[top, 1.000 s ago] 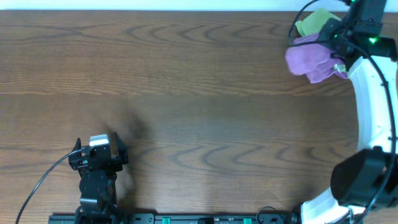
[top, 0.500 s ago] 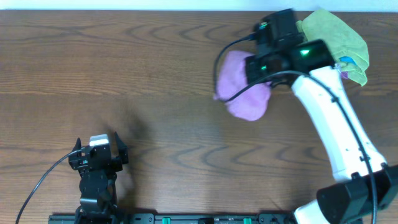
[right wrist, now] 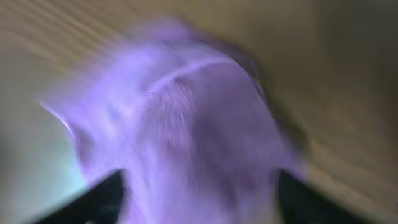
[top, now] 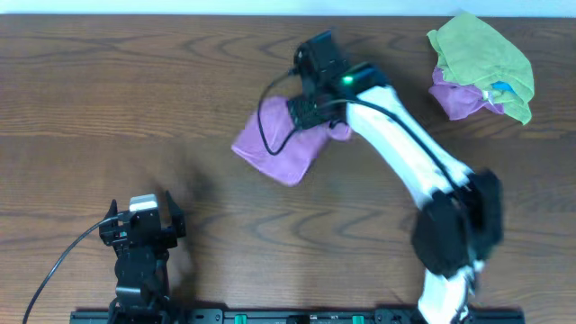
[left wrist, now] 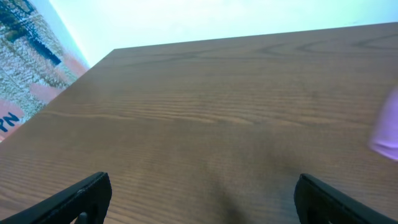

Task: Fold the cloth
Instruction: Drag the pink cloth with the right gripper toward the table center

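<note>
Right tool releases one edge of the bunched purple cloth over the middle of the wooden worktop. Left tool rests spread open, well apart. Likely best: lay the cloth flat and smooth it before folding.

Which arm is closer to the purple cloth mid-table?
Right: the right gripper is letting go of the purple cloth; the left gripper sits apart near the table's front left.

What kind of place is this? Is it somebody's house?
Probably a robot lab, not a house. Two robot arms sit at a bare wooden table. The left gripper trails a cable, and the right gripper is letting go of a purple cloth, with a green cloth piled nearby.
</note>
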